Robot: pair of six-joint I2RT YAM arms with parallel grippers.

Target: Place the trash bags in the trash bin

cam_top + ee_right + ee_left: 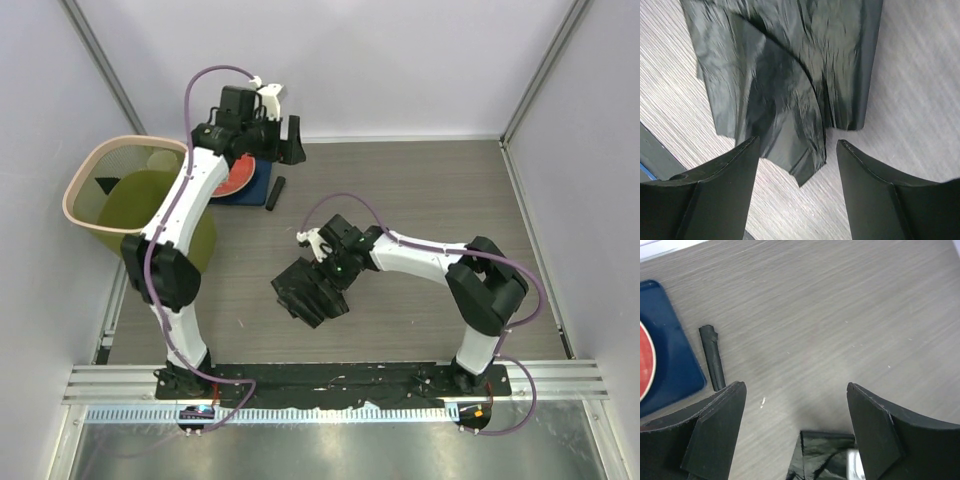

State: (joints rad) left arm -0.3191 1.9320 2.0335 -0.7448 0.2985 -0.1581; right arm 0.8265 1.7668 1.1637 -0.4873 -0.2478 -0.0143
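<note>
A flat stack of glossy black trash bags (pixel 290 302) (pixel 790 75) lies mid-table. My right gripper (pixel 318 280) (pixel 797 142) hovers open over its near corner, with a fingertip to either side and neither one touching the film. A tightly rolled black bag (pixel 275 192) (pixel 712 357) lies beside the blue mat. My left gripper (pixel 283 140) (pixel 795 386) stands wide open above bare table, holding nothing. A corner of black film (pixel 822 455) shows at the bottom edge between its fingers. The olive trash bin (pixel 145 200) stands at the far left, with a small black shape (pixel 105 185) inside.
A red plate (pixel 238 178) (pixel 644 360) sits on a dark blue mat (pixel 252 192) (pixel 665 350) under the left forearm, right of the bin. White walls close in the wood-grain table on three sides.
</note>
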